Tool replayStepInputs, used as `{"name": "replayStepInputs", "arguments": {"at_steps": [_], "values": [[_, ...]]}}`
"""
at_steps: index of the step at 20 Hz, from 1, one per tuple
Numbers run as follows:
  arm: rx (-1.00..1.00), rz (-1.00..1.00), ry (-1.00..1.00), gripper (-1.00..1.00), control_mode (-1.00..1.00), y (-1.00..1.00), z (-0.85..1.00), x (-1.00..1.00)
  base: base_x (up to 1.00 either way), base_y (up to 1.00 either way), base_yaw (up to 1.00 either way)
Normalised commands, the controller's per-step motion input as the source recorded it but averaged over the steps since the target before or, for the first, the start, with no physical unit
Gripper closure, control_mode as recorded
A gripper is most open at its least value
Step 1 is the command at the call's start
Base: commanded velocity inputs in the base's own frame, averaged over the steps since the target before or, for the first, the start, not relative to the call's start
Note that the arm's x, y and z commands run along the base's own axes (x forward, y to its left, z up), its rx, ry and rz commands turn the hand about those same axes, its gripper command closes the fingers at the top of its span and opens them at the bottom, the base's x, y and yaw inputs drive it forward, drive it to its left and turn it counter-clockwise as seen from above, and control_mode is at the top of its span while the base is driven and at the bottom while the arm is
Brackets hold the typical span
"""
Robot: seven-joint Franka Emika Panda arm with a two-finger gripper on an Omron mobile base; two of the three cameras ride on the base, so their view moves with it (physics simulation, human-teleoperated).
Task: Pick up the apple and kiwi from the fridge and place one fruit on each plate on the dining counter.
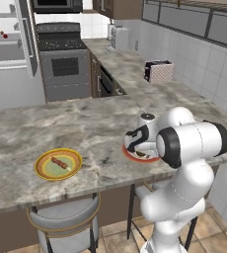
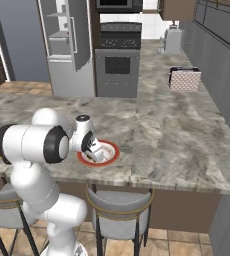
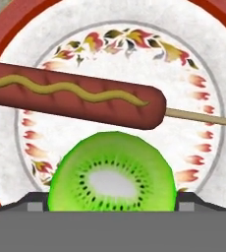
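Observation:
My gripper (image 3: pixel 112 204) hangs just over the white, red-rimmed plate (image 3: pixel 198 59) on the dining counter (image 1: pixel 17 138). Its jaws stand wide around the kiwi. The kiwi (image 3: pixel 112 172), cut face bright green, is held just above the plate between the fingertips (image 3: pixel 36 205), beside a sausage on a stick (image 3: pixel 75 96). From the base views the gripper (image 1: pixel 137 150) (image 2: pixel 98 155) covers much of that plate (image 1: pixel 152 159) (image 2: pixel 112 150). The yellow plate (image 1: pixel 58 164) sits further left with a small sausage on it. A small red ball, the apple (image 1: pixel 5 35), rests on a shelf of the open fridge (image 1: pixel 12 64).
A stove (image 1: pixel 61 59) stands behind the counter beside the fridge (image 2: pixel 67 45). A patterned toaster (image 1: pixel 159 71) sits on the side counter. Stools (image 1: pixel 63 220) (image 2: pixel 118 205) stand under the counter's near edge.

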Motion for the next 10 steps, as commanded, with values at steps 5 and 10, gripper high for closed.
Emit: {"name": "replayStepInputs", "arguments": {"at_steps": [5,10], "values": [[-0.01,0.0,0.0,-1.0,-1.0,0.0,0.32,-0.05,0.0,0.0,0.0],[0.0,0.0,0.0,-1.0,-1.0,0.0,0.7,-0.24,0.0,0.0,0.0]]}}
